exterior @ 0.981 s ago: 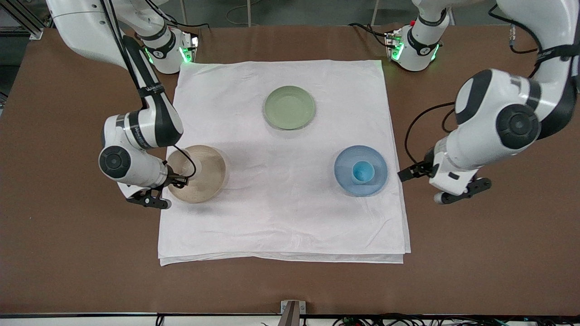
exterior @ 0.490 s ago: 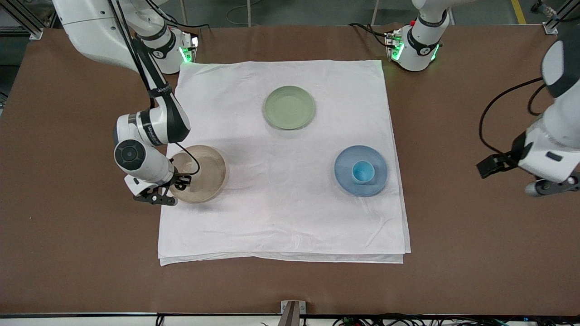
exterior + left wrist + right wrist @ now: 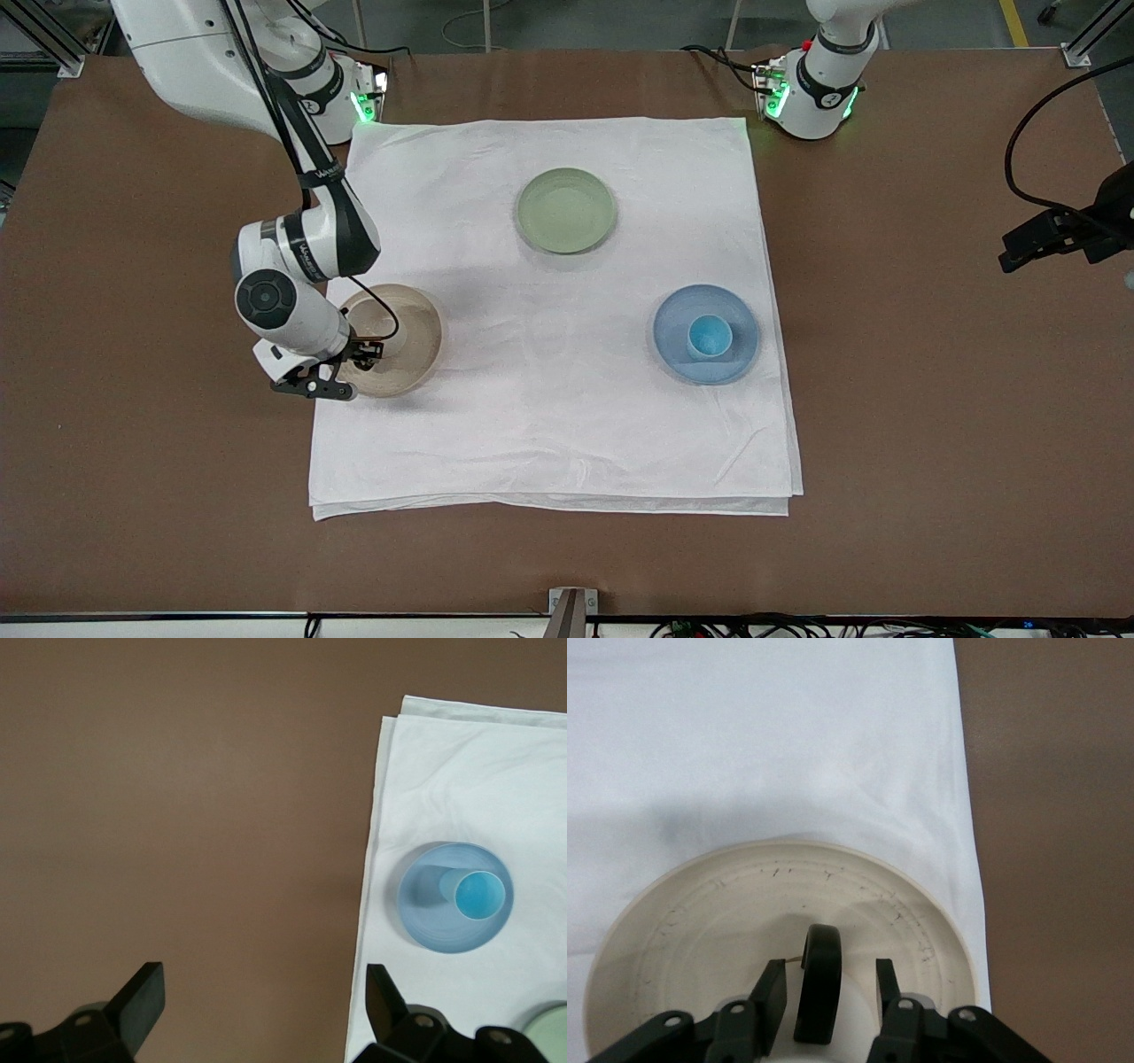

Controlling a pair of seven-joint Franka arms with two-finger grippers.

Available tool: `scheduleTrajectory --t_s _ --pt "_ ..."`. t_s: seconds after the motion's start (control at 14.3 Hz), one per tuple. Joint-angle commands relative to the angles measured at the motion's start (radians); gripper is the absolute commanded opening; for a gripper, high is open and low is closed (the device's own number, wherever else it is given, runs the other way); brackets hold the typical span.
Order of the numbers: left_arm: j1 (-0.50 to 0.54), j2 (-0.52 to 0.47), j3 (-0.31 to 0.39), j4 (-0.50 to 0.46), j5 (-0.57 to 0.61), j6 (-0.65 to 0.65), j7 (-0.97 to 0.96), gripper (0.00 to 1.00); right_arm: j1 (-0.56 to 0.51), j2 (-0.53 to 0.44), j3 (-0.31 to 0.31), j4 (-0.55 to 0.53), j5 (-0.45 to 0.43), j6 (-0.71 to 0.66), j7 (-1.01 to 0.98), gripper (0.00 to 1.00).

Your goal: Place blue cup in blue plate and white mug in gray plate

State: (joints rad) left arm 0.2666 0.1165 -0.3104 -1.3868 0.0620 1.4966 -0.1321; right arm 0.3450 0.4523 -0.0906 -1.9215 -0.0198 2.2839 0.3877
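White mug (image 3: 824, 997): rigid, light, slippery-looking; on gray plate (image 3: 682, 912); right gripper (image 3: 826, 985) fingers flank its dark handle, contact unclear; left gripper (image 3: 261, 997) fingers spread, over bare tabletop (image 3: 177, 815)

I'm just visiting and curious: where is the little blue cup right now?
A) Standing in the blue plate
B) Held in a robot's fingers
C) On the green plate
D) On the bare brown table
A: the blue cup stands upright in the blue plate on the white cloth, with neither arm touching it.
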Motion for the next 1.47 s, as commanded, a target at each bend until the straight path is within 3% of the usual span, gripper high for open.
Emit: scheduleTrajectory --t_s 0.0,0.28,0.63,1.05,1.4 --pt "-0.14 -0.101 0.193 -0.09 -0.077 -0.007 0.035 1.0 0.0 -0.02 -0.004 0.039 -0.019 -0.073 0.006 1.0" --pt "-0.28 -0.199 0.31 -0.211 -0.08 -0.013 0.037 1.0 -0.04 -0.024 -0.004 0.18 -0.009 -0.228 -0.025 1.0" --pt "-0.283 -0.196 0.287 -0.219 -0.079 -0.009 0.022 1.0 -0.21 -0.04 -0.003 0.304 -0.003 -0.391 -0.327 1.0" --pt "-0.279 -0.19 0.247 -0.224 -0.039 -0.001 0.015 1.0 -0.336 -0.073 -0.008 0.541 0.001 -0.73 -0.469 1.0" --pt "-0.274 -0.213 0.249 -0.233 -0.039 -0.002 0.017 1.0 -0.383 -0.092 -0.008 0.564 0.0 -0.784 -0.509 1.0"
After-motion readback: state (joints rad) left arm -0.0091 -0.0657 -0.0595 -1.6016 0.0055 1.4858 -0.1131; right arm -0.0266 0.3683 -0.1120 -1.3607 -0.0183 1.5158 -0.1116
